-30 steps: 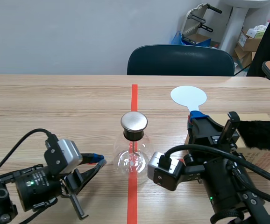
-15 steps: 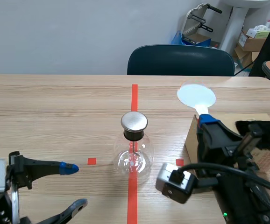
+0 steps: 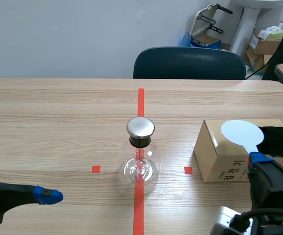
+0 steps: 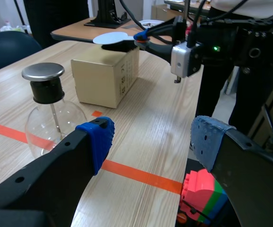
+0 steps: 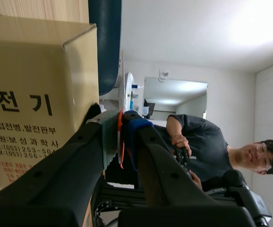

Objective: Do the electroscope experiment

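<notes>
scene view: the electroscope (image 3: 140, 161), a round glass flask with a metal cap (image 3: 140, 127), stood mid-table on the tape line. at its 3 o'clock sat a cardboard box (image 3: 220, 156) with a black fur pad (image 3: 280, 141) on top. the right gripper (image 3: 257, 158), near 4 o'clock from the flask, was clamped on the handle of a white disc paddle (image 3: 241, 133). the disc hung over the box, well apart from the cap. one left fingertip (image 3: 47, 195) showed at 8 o'clock, apart from the glass. the likely trouble was in the carry to the cap: a low swing could clip the box edge or shove the flask, which looked top-heavy and ready to roll.

left wrist view: the left gripper (image 4: 150, 139) was part open with nothing between its fingers, and the flask stood ahead of it at about 10 o'clock. if this arm went to steady the flask, a hard squeeze on curved glass could pop it out. touching the cap would probably bleed off any charge.

right wrist view: the pads pinched the thin paddle handle edge-on, with the box just beside at 9 o'clock. so narrow a hold might let the paddle twist on contact.
</notes>
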